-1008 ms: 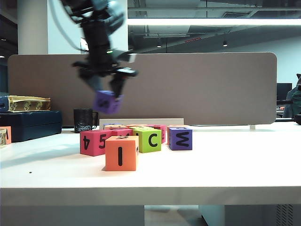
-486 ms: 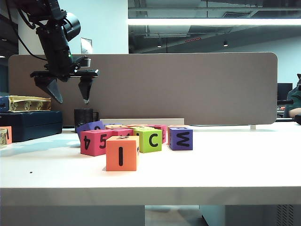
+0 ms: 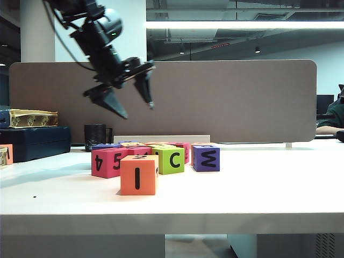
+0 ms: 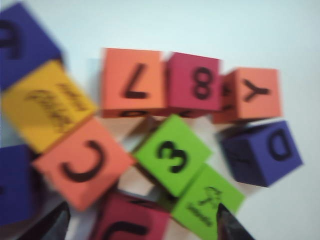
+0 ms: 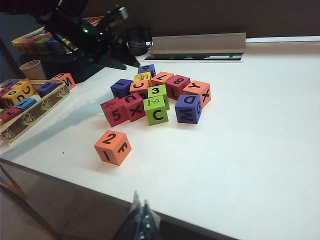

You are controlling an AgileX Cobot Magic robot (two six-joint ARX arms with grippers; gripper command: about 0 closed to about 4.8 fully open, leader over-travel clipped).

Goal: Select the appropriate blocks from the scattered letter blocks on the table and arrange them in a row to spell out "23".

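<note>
The orange block [image 5: 112,146] with "2" on top stands alone near the table's [image 5: 240,150] front edge; its "I" face [image 3: 138,174] looks forward in the exterior view. The lime-green "3" block [image 5: 157,91] sits in the cluster of scattered letter blocks [image 3: 156,153], right under the left wrist camera [image 4: 172,155]. My left gripper [image 3: 138,110] hangs tilted and open well above the cluster, holding nothing; its fingertips [image 4: 55,225] frame a pink block. My right gripper [image 5: 142,216] is shut and empty, high off the table's front edge.
Around the green "3" lie a green "C" block [image 3: 171,158], a pink "4/5" block [image 3: 107,161], a purple "M" block [image 3: 206,157], orange "7" [image 4: 132,82] and pink "8" [image 4: 197,82]. A tray of spare blocks [image 5: 25,102], a dark case [image 3: 35,141] and a black cup [image 3: 95,136] stand at the left.
A second ago the left gripper held a purple block above the pile. It let the block drop at the cluster's back left, swung left with jaws open, and has now swung back over the blocks.
</note>
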